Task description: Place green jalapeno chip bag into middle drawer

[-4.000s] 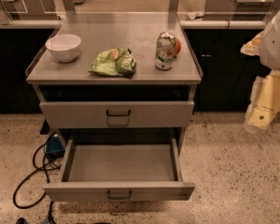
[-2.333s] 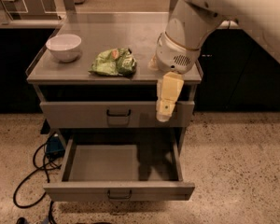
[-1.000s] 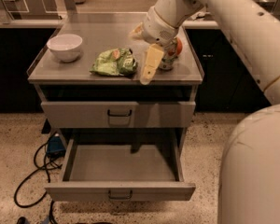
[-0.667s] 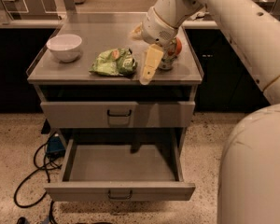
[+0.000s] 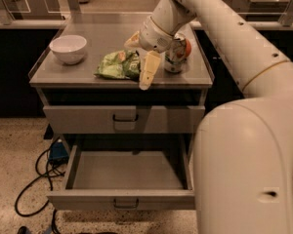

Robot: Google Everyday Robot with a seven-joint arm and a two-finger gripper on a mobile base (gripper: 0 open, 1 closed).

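The green jalapeno chip bag [image 5: 116, 65] lies flat on the cabinet top, left of centre. My gripper [image 5: 146, 74] hangs from the arm's wrist just to the right of the bag, low over the cabinet top and at the bag's right edge. It holds nothing that I can see. The middle drawer [image 5: 129, 199] is pulled out below, and its grey inside is empty. The drawer above it [image 5: 124, 118] is shut.
A white bowl [image 5: 68, 48] stands at the top's left. A green-and-white drink can [image 5: 177, 52] with an orange-red patch stands right behind the gripper. My arm [image 5: 244, 130] fills the right side. A blue box and black cables [image 5: 51, 157] lie on the floor at the left.
The arm swung in from the right and down over the cabinet top. In the last second the gripper edged left toward the chip bag. The bag, can and bowl have not moved.
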